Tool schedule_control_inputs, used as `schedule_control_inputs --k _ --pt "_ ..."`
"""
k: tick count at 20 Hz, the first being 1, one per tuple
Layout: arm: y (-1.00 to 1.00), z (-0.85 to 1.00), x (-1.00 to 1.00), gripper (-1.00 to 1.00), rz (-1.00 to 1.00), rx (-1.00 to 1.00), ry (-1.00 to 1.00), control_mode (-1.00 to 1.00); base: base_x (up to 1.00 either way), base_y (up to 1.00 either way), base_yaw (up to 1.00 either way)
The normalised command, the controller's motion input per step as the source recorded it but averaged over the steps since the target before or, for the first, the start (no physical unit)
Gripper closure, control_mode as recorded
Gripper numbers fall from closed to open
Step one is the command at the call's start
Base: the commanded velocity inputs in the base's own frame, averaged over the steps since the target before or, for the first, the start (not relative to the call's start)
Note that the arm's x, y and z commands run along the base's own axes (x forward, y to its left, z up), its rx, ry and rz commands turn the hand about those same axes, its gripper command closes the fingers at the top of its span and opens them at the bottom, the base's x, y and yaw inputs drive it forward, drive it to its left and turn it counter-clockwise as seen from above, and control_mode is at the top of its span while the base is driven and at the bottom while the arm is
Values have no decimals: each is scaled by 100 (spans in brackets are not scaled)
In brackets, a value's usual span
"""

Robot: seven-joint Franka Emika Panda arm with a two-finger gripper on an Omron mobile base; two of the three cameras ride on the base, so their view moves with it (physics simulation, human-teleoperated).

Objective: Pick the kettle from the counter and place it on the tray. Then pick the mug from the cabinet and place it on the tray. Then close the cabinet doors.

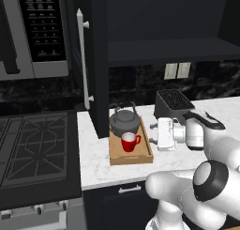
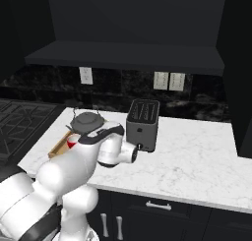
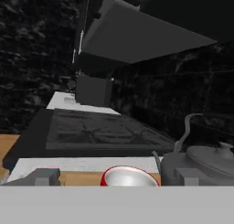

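The gripper (image 3: 114, 176) stood wide open and held nothing, its fingertips (image 3: 45, 176) to the right of the red mug (image 1: 129, 141) near the tray's (image 1: 132, 157) front edge.

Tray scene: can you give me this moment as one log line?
kettle: on tray | mug: on tray, upright | tool: open beside mug | cabinet door: open

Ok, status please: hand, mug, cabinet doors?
Hand open, to the right of mug. Mug and kettle on tray. Cabinet door open. Nothing blocking.
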Motion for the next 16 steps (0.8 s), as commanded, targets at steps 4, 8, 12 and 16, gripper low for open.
schedule_control_inputs --k 4,8,12,16 --pt "-4 64 -40 -100 -14 0 0 -100 0 0 0" --pt "-2 52 -52 -100 -15 0 0 -100 0 0 0" --pt "8 29 -51 -100 -15 0 0 -100 0 0 0" --pt "23 17 -40 -100 -14 0 0 -100 0 0 0"
